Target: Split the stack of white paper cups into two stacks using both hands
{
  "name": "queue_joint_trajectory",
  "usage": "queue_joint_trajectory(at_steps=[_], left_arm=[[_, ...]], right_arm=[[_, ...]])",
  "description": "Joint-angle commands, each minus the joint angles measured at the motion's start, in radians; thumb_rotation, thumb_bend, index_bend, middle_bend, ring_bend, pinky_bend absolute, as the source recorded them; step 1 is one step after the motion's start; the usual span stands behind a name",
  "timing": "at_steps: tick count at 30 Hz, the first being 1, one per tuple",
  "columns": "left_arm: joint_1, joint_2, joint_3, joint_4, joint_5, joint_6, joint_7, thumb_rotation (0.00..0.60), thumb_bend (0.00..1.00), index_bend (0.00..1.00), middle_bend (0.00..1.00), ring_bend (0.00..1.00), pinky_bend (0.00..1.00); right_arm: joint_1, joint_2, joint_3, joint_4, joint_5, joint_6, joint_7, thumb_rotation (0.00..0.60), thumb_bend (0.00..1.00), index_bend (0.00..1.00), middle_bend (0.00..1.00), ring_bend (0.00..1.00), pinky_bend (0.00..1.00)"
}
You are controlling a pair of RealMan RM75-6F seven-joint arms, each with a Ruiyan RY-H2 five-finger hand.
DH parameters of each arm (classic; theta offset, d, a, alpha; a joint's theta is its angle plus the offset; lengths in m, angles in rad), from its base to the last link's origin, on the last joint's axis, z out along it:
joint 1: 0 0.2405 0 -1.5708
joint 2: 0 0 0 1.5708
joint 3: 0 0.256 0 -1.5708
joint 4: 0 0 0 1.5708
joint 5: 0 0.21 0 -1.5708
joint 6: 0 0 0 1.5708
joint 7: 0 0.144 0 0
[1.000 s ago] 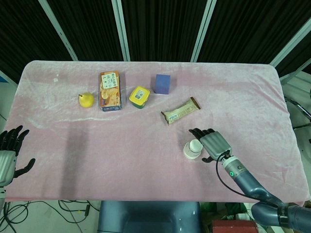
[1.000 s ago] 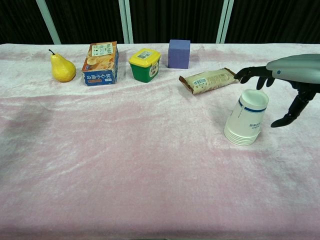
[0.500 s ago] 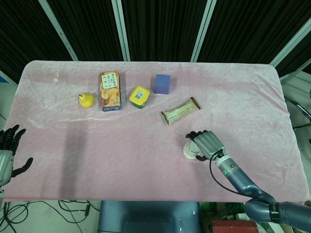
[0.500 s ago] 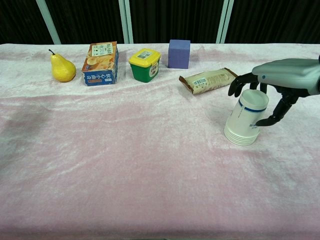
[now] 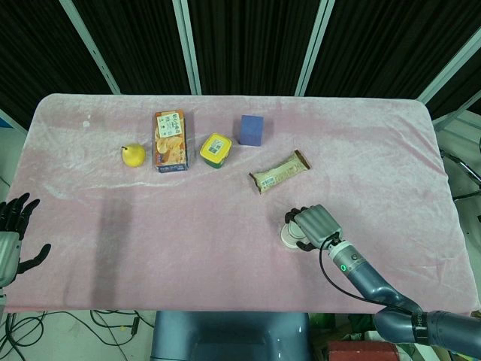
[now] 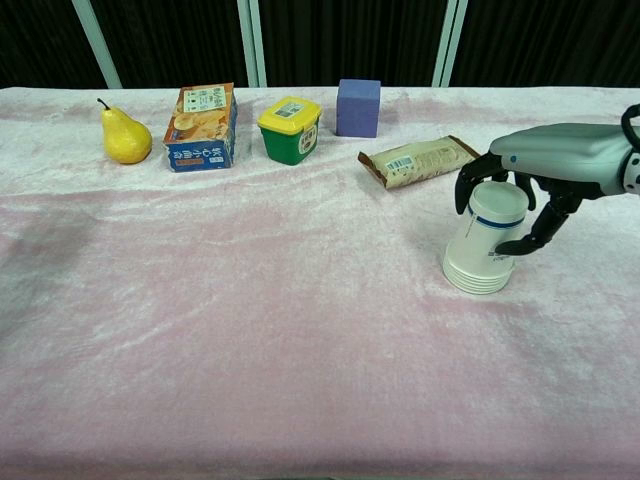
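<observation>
The stack of white paper cups (image 6: 480,250) stands upside down on the pink cloth at the right, a blue band near its top. My right hand (image 6: 545,160) sits over the top of the stack, its fingers curled down the far side and the thumb pressing the near side. From the head view the right hand (image 5: 316,224) covers most of the stack (image 5: 288,236), and only the wide rim shows. My left hand (image 5: 11,233) hangs off the table's left edge, far from the cups, with its fingers spread and nothing in it.
Along the back stand a yellow pear (image 6: 124,135), a cracker box (image 6: 202,127), a green tub with a yellow lid (image 6: 289,129) and a purple cube (image 6: 358,107). A wrapped snack bar (image 6: 417,161) lies just behind the cups.
My right hand has come left and down over the stack and closed its fingers around the top. The stack has shifted slightly left and stands straighter. The left hand has barely moved.
</observation>
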Motion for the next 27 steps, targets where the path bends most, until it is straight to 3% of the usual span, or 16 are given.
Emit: queue_joint_trajectory(at_steps=[1, 7, 14, 20, 27], left_arm=[[-0.001, -0.001, -0.001, 0.001, 0.0, -0.003, -0.001, 0.6, 0.27, 0.09, 0.01, 0.0, 0.0], [-0.008, -0.009, 0.002, 0.021, 0.05, 0.013, -0.034, 0.6, 0.29, 0.1, 0.01, 0.0, 0.0], [-0.062, -0.038, -0.016, 0.063, 0.179, 0.058, -0.153, 0.6, 0.29, 0.1, 0.01, 0.0, 0.0], [-0.194, -0.039, -0.084, -0.024, 0.227, -0.029, -0.115, 0.6, 0.28, 0.12, 0.02, 0.0, 0.0], [-0.367, -0.074, -0.195, -0.119, 0.206, -0.163, -0.02, 0.6, 0.28, 0.19, 0.03, 0.0, 0.0]], right_arm=[[-0.005, 0.008, 0.009, -0.01, -0.016, 0.018, 0.039, 0.6, 0.29, 0.57, 0.48, 0.54, 0.59], [-0.034, 0.096, 0.053, -0.052, -0.043, 0.041, 0.246, 0.6, 0.32, 0.61, 0.51, 0.58, 0.61], [-0.085, 0.255, 0.128, -0.114, -0.093, 0.03, 0.728, 0.6, 0.35, 0.64, 0.52, 0.61, 0.61], [-0.084, 0.365, 0.189, -0.108, -0.117, -0.071, 1.173, 0.6, 0.36, 0.65, 0.52, 0.62, 0.61], [-0.058, 0.411, 0.253, -0.095, -0.13, -0.17, 1.601, 0.6, 0.39, 0.68, 0.54, 0.63, 0.61]])
